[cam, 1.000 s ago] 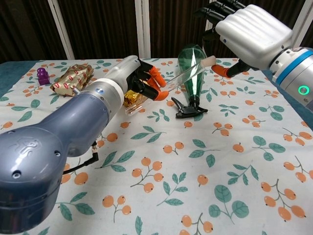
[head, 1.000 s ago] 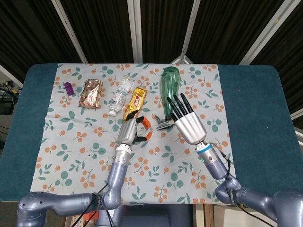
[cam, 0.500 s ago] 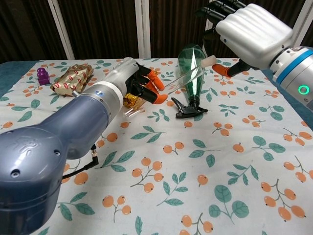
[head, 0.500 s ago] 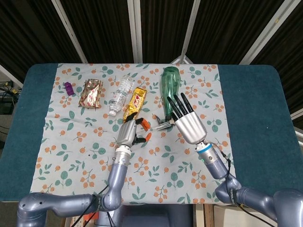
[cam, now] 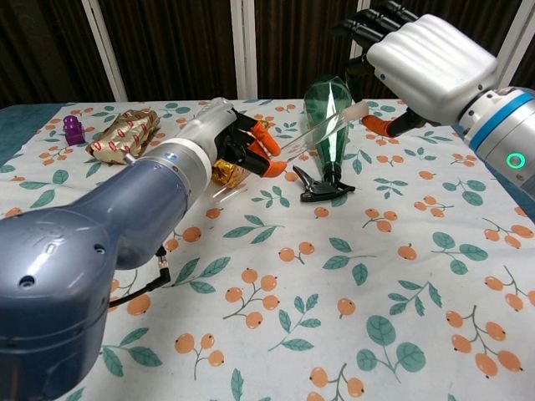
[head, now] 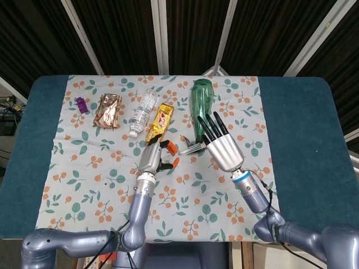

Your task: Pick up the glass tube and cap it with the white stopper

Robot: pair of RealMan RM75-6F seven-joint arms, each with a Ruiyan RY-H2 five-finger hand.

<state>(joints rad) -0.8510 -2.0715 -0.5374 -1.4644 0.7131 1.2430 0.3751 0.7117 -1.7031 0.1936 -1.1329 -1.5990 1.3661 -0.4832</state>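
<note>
My left hand (head: 152, 159) (cam: 219, 138) grips the glass tube (cam: 311, 131) near its lower end. The tube slants up and to the right, in front of the green bottle; in the head view the tube (head: 192, 148) shows only as a thin streak. The white stopper (cam: 358, 110) sits at the tube's upper end, touching it. I cannot tell whether it is inside the mouth. My right hand (head: 224, 148) (cam: 428, 67) pinches the stopper from the right, its other fingers spread upward.
A green spray bottle (head: 202, 100) (cam: 331, 125) lies just behind the tube, trigger toward me. Further left on the floral cloth lie a gold snack packet (head: 161, 121), a clear water bottle (head: 143, 111), a foil package (head: 107, 110) (cam: 125, 134) and a small purple object (head: 82, 103).
My right hand has stayed still and kept the stopper at the tube's upper end. My left hand has also stayed still with the tube.
</note>
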